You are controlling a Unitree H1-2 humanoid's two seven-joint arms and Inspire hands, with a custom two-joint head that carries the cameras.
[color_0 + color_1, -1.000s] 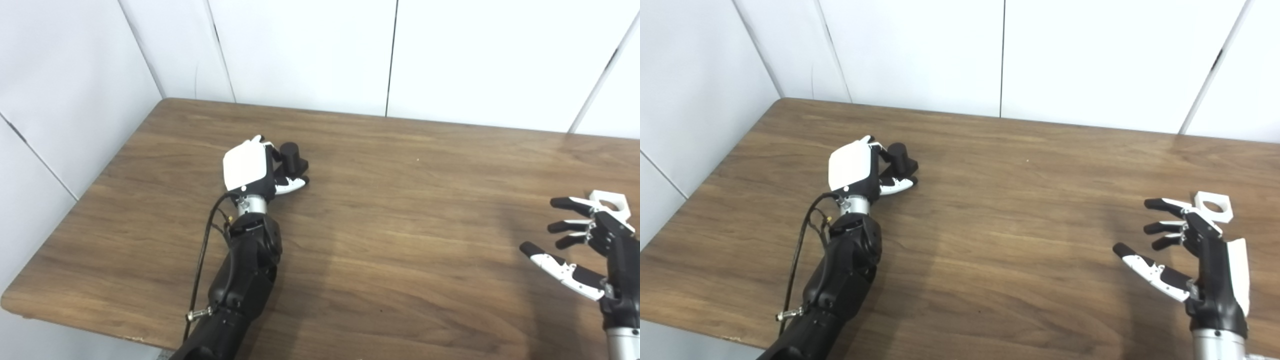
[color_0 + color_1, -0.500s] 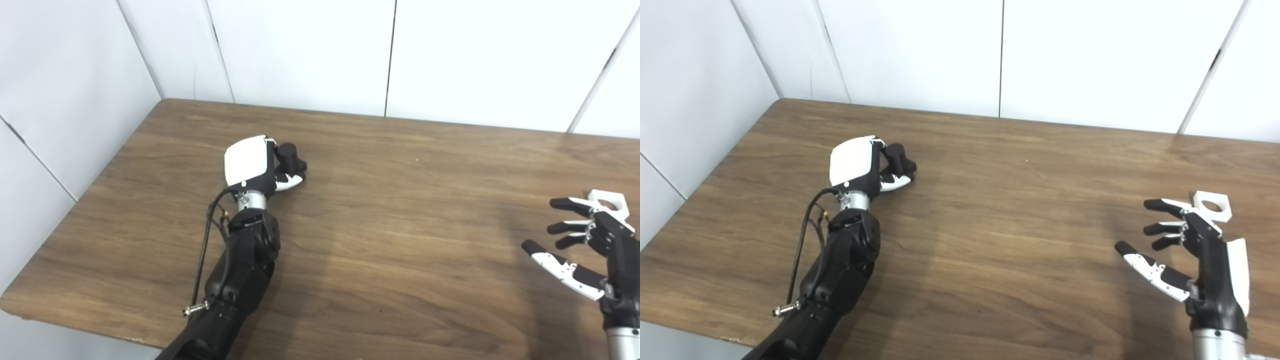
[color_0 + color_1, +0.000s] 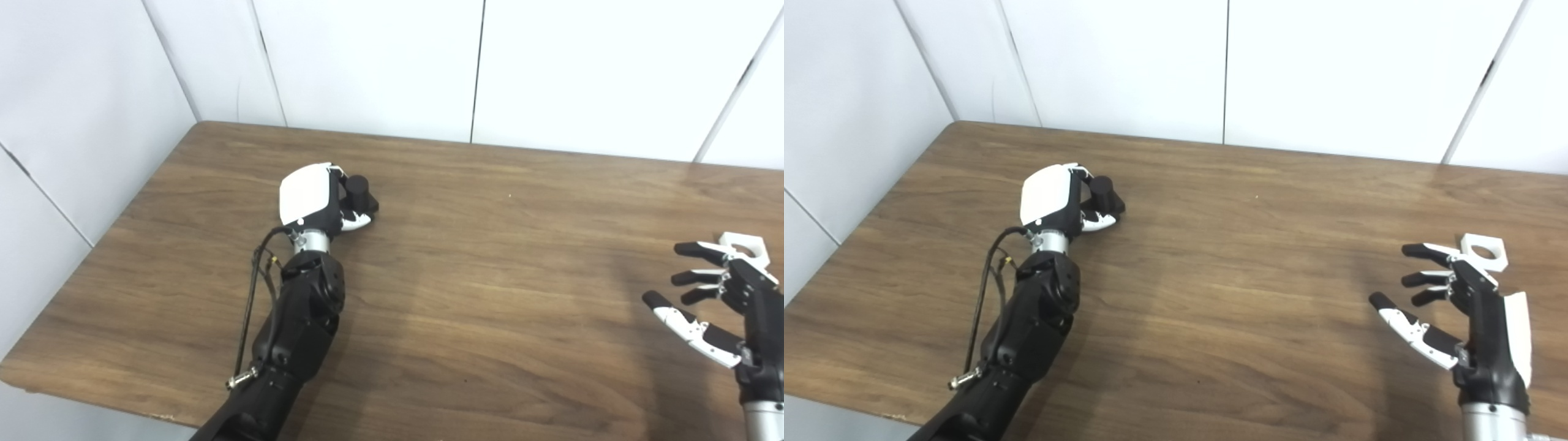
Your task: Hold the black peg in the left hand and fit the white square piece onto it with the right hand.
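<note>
I judge I am at the first step, securing the black peg (image 3: 360,193), a short dark cylinder on a blocky base left of the frame's centre on the wooden table (image 3: 490,263), with my left hand (image 3: 315,202) curled around it. My right hand (image 3: 1464,306) waits at the lower right, fingers spread and holding nothing. Next it must reach the white square piece (image 3: 1485,252), flat with a round hole, lying just beyond its knuckles.
</note>
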